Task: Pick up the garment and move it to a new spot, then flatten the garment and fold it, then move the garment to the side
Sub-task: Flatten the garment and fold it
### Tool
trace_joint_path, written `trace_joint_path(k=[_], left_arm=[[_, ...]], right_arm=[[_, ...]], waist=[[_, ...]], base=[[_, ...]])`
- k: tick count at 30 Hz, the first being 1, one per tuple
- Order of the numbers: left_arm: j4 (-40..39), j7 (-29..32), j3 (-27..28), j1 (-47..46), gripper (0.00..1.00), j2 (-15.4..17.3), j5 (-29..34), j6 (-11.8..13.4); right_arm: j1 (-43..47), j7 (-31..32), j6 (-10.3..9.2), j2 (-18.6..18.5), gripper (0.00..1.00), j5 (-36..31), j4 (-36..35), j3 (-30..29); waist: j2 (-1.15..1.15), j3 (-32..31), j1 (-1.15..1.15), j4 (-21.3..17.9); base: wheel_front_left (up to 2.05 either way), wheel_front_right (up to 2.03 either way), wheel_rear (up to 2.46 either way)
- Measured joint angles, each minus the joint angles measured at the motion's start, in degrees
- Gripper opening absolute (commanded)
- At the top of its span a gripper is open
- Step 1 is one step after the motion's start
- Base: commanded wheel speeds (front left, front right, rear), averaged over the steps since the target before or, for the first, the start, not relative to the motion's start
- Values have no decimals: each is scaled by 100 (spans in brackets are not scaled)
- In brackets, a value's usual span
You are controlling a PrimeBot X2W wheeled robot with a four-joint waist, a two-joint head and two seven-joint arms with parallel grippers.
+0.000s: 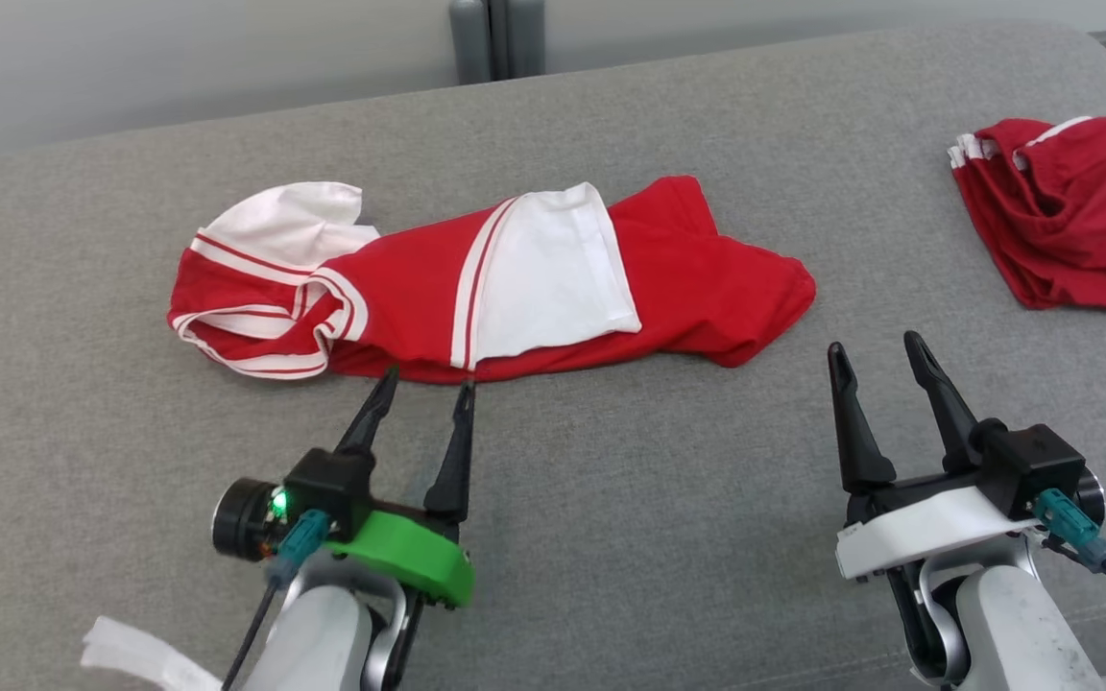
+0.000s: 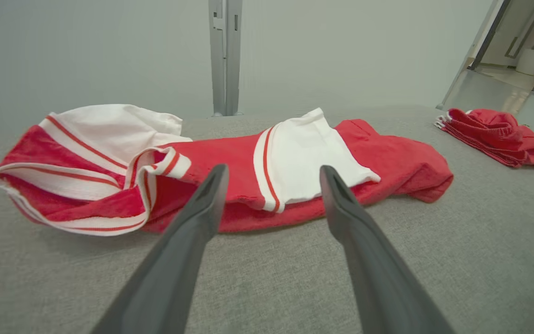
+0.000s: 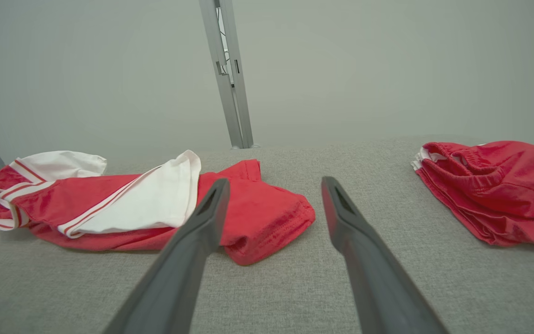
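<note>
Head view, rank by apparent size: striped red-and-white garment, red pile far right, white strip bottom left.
1. red-and-white garment
2. red pile, cut off by the frame edge
3. white strip, nearer the camera and partly hidden, yet clearly smallest

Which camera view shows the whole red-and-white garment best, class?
The head view: it looks down on the red-and-white garment, so its full outline shows. The left wrist view sees it low and foreshortened, with the left claw before its near edge. The right wrist view shows it off to the left, foreshortened.
</note>
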Motion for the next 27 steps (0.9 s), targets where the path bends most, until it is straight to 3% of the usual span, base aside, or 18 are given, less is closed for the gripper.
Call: trace_joint_path(k=[9,19,27], left_arm=[[1181,108,-896,-1242,100,-10,285,-86],[2603,69,-921,-2103,100,-7,419,183],[2837,18,-902,-2330,100,-7,385,341]], right_arm=[[-171,0,0,-3,100,158,-2,44],[-213,0,0,-4,100,281,-12,73],[-213,0,0,-3,100,290,-8,67]], waist=[[0,396,0,-601],[0,740,0,-1190],[0,810,0,-1313]], base=[[0,0,0],[0,0,0],[0,0,0]])
